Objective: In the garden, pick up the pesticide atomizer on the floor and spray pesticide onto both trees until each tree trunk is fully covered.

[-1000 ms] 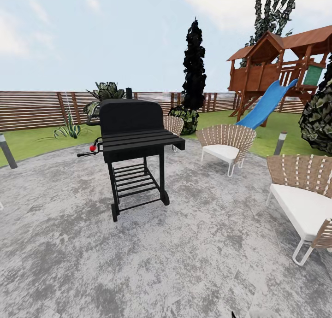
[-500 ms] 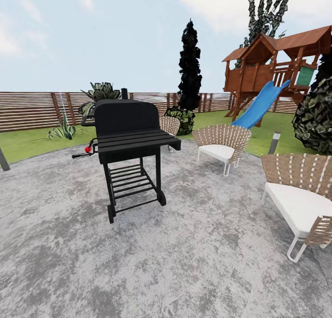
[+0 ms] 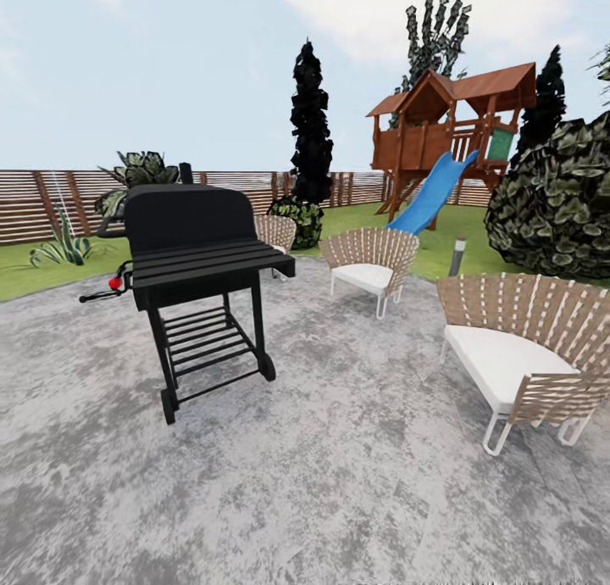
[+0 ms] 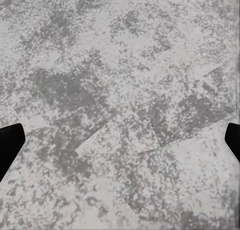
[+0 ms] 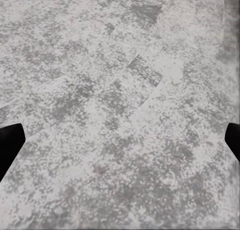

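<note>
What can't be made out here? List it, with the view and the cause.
- Red-tipped item beside the grill, head view: too small to identify.
- Third chair, head view: mostly hidden behind the grill.
- Foot of the slide, head view: partly hidden by the chair in front.
- Left fingers and right fingers, wrist views: cut off by the picture edges, only dark tips over paving.

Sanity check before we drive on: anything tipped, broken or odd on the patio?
Nothing stands out. The black grill stands upright on the grey paving, and all three wicker chairs sit level on their legs. Both grippers hang open over bare paving, holding nothing.
</note>
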